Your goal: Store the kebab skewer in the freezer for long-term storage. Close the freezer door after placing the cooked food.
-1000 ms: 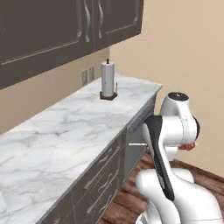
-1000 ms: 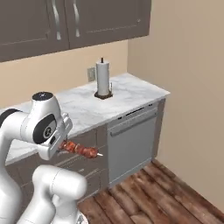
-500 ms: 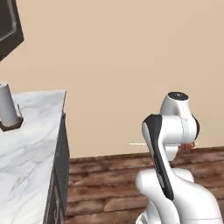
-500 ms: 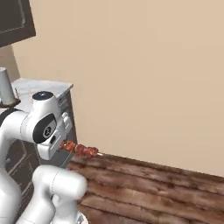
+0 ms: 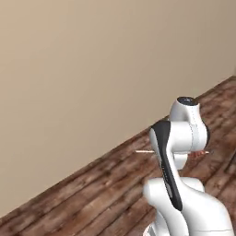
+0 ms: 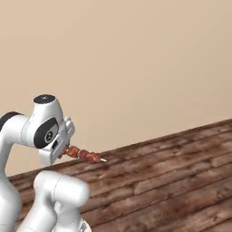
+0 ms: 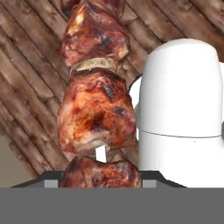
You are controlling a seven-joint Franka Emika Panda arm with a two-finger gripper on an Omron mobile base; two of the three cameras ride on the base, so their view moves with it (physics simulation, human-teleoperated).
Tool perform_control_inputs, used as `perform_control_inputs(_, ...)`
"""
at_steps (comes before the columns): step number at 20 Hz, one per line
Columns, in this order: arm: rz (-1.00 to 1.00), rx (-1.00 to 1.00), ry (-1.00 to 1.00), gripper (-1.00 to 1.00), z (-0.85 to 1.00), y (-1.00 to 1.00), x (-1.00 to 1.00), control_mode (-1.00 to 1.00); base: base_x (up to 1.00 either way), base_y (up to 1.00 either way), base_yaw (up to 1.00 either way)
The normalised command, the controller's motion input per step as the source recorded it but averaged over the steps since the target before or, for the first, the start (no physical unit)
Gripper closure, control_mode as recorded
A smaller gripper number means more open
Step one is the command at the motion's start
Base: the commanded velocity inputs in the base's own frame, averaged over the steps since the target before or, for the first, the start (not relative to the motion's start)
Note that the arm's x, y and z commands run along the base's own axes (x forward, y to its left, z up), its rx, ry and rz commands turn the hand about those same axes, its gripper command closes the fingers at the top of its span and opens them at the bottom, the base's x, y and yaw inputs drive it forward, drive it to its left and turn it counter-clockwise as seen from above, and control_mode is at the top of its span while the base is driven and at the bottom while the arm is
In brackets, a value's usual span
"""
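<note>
Counter and cabinets have swung out of frame as the base turns, while the gripper point(image 6: 63, 149) stays clamped on the light, stiff kebab skewer point(image 6: 84, 155), best held by its stick.

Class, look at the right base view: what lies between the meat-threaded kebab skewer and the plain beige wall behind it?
Only bare brown wood-plank floor lies between the kebab skewer and the beige wall in the right base view.

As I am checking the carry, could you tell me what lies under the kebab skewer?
Under the kebab skewer lies bare wooden floor. The gripper end of the stick is covered by the robot's own body.
</note>
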Motion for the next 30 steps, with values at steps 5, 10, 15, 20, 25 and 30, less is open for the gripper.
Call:
perform_control_inputs(5,0.0,0.0,0.0,1.0,0.0,0.0,0.0,1.0,0.01,-0.24,-0.9)
perform_control_inputs(10,0.0,0.0,0.0,1.0,0.0,0.0,0.0,1.0,0.08,-0.23,-0.86)
perform_control_inputs(15,0.0,0.0,0.0,1.0,0.0,0.0,0.0,1.0,0.1,-0.22,-0.86)
perform_control_inputs(20,0.0,0.0,0.0,1.0,0.0,0.0,0.0,1.0,0.11,-0.22,-0.87)
perform_control_inputs(25,0.0,0.0,0.0,1.0,0.0,0.0,0.0,1.0,0.31,-0.21,-0.8)
perform_control_inputs(30,0.0,0.0,0.0,1.0,0.0,0.0,0.0,1.0,0.55,-0.09,-0.71)
